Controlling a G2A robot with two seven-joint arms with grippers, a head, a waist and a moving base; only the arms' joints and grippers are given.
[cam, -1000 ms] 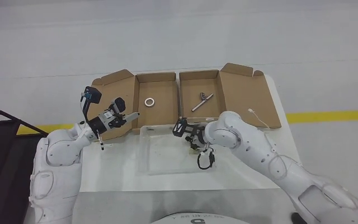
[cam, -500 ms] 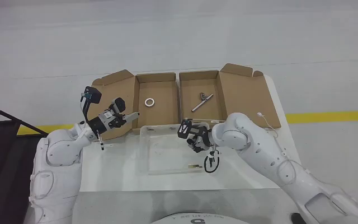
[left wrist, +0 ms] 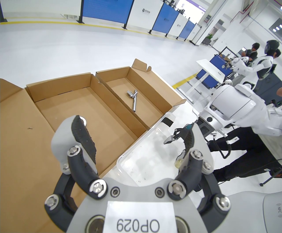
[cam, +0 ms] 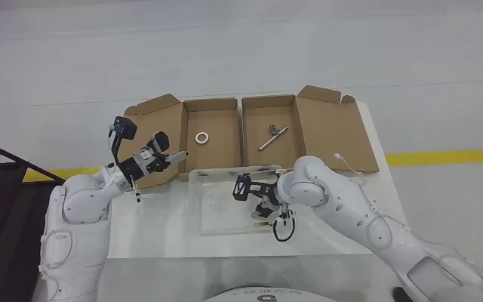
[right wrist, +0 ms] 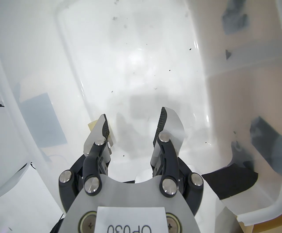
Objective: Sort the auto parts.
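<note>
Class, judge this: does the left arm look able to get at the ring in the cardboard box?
Probably yes. The left gripper hangs open at the side of the box, and the ring lies alone on its open floor with nothing over it.

floor (cam: 226, 53) pale grey | yellow line (cam: 438, 157) | blue partition panels (left wrist: 105, 8) | white table (cam: 162, 226)

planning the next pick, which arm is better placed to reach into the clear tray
Probably the right. The right gripper is open and sits above the clear tray, pointing at its floor. The left gripper is open too, but it is off to the side over a cardboard flap, near the tray's corner.
</note>
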